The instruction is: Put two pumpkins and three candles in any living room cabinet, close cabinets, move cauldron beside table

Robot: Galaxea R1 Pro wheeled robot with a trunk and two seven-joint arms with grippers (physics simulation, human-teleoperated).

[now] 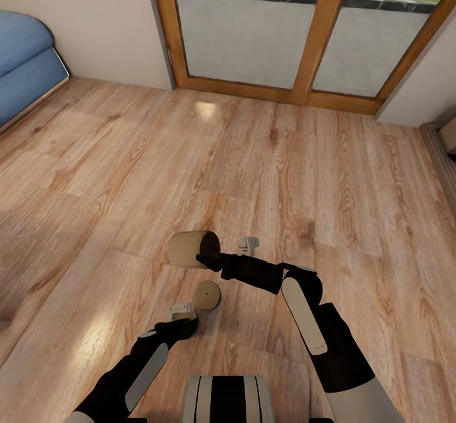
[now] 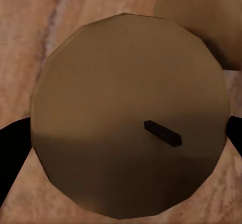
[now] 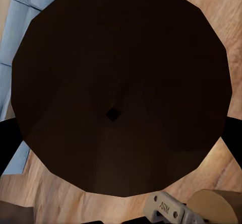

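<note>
two stubby beige wax candles are held, one [image 1: 192, 247] clamped in the right gripper [image 1: 209, 253], one [image 1: 208, 295] in the left gripper [image 1: 190, 315]. no cabinet is in sight (wooden floor [image 1: 316, 176], glass doors [image 1: 285, 30]), so stowing remains undone.

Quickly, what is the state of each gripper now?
Left gripper: shut on a candle.
Right gripper: shut on another candle.

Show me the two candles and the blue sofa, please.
Right tool's candle [image 1: 187, 248], head view: its curved side.
Left tool's candle [image 1: 208, 296], head view: its round flat end.
Blue sofa [image 1: 25, 62], head view: its cushion front.
</note>
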